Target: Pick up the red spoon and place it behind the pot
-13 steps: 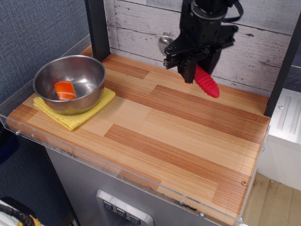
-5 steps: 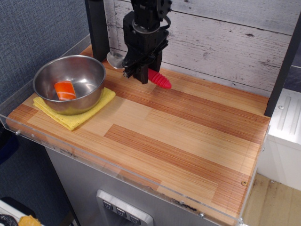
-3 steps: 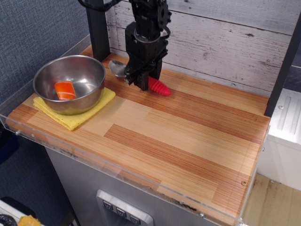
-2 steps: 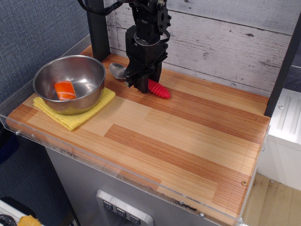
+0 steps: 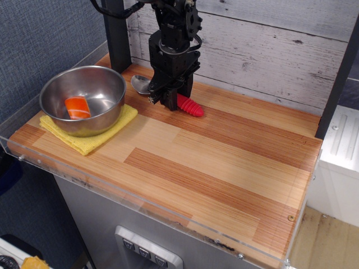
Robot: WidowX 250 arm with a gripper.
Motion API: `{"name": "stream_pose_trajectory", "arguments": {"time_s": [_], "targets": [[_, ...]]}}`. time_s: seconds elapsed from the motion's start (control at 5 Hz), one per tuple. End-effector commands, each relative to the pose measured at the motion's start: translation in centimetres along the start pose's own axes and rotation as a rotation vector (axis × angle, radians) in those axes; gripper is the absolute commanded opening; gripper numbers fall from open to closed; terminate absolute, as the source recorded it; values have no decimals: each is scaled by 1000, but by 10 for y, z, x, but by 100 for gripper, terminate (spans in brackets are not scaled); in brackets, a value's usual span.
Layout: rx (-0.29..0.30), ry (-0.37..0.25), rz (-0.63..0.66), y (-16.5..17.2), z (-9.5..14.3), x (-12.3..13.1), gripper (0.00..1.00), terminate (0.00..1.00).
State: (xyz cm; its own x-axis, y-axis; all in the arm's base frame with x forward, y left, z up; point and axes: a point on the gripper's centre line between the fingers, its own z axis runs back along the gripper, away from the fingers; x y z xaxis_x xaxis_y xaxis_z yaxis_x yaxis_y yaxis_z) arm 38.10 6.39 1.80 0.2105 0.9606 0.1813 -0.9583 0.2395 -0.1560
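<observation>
Transport of the red spoon (image 5: 189,105) has been completed over the last few seconds: it was carried from high above the right rear of the table (image 5: 224,157) across to the left and lowered. During the last second only a small descent is recorded, and almost no movement over the final fraction of it. The spoon is now held low, with its silver bowl pointing left, beside the pot's rear right rim, and its red handle tip at or just above the wood; contact cannot be confirmed.

The gripper (image 5: 168,101) is seen pinching the spoon at the bowl end of the handle, its fingers closed around it. No release has been made.

The pot (image 5: 83,98) stands on the yellow cloth (image 5: 90,137) at the left front, with the orange-red block (image 5: 77,107) inside it. Neither has been disturbed.

The carrying stage is judged to be finished and the placing stage nearly so. The spoon lies more to the rear right of the pot than squarely behind it, so a slight shift left may be required before the fingers are spread and the arm is raised clear.
</observation>
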Motion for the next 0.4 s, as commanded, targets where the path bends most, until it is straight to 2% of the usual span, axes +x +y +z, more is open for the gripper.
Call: {"name": "stream_pose_trajectory", "arguments": {"time_s": [0.0,0.2], "targets": [[-36,3,9,11,12,3,100,0],[-46,5,7,9,13,1,100,0]]}}
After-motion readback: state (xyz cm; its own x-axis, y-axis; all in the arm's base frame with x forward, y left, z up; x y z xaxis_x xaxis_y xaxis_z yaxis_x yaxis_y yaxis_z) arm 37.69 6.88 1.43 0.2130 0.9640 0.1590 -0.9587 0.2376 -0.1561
